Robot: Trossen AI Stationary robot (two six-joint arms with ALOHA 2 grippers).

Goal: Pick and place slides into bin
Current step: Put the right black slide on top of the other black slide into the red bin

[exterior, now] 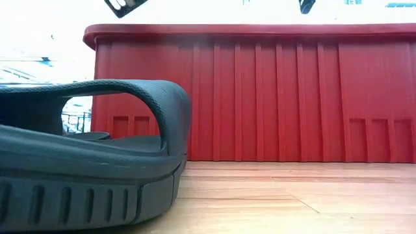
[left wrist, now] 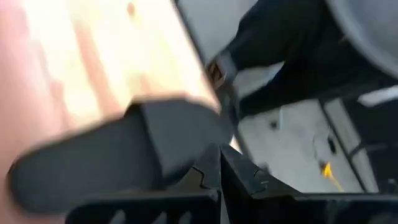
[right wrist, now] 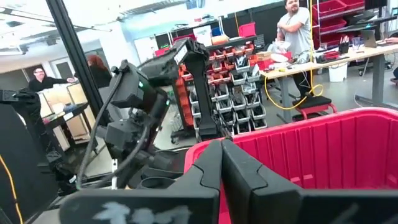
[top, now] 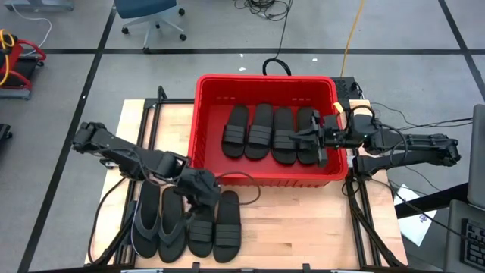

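left gripper [top: 203,184], fingers pressed together and empty, hovers over the near row of two flip-flops and two slides [top: 187,220] on the table [top: 303,227]. farther back, right gripper [top: 317,138], also closed and empty, hangs over the red bin [top: 204,114] above four more slides [top: 267,133].

Six matte black rubber slides [top: 259,131] and two flip-flops: four slides inside the one red plastic bin [top: 265,83], four on the wooden tabletop [top: 303,227].

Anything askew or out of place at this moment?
Nothing stands out. Four slides lie side by side in the red bin, two more in a row with two flip-flops on the table; nothing tipped or spilled.
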